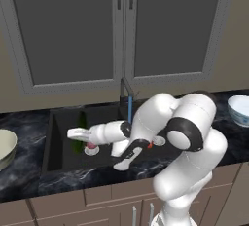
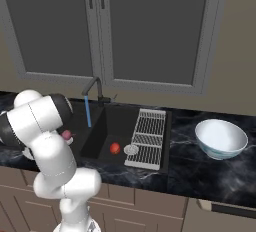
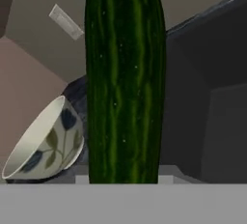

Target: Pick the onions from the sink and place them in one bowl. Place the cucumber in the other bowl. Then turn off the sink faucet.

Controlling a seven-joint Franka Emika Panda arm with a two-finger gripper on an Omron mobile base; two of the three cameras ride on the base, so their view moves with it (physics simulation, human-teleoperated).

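From the left, the end effector (image 1: 78,133) reaches over the sink (image 1: 61,144), clamped on the cucumber (image 1: 81,122); from the right, two onions wait; hand view: cream bowl (image 3: 41,143) ahead (next, probably carry it there).

Cucumber (image 3: 125,80) runs past the hand view's top edge; its lower end is hidden behind the gripper at the bottom. In the left base view the arm hides most of the sink (image 1: 61,137) and part of the pinkish onion (image 1: 91,146). Cream bowl (image 1: 5,147) is cut by the left edge.
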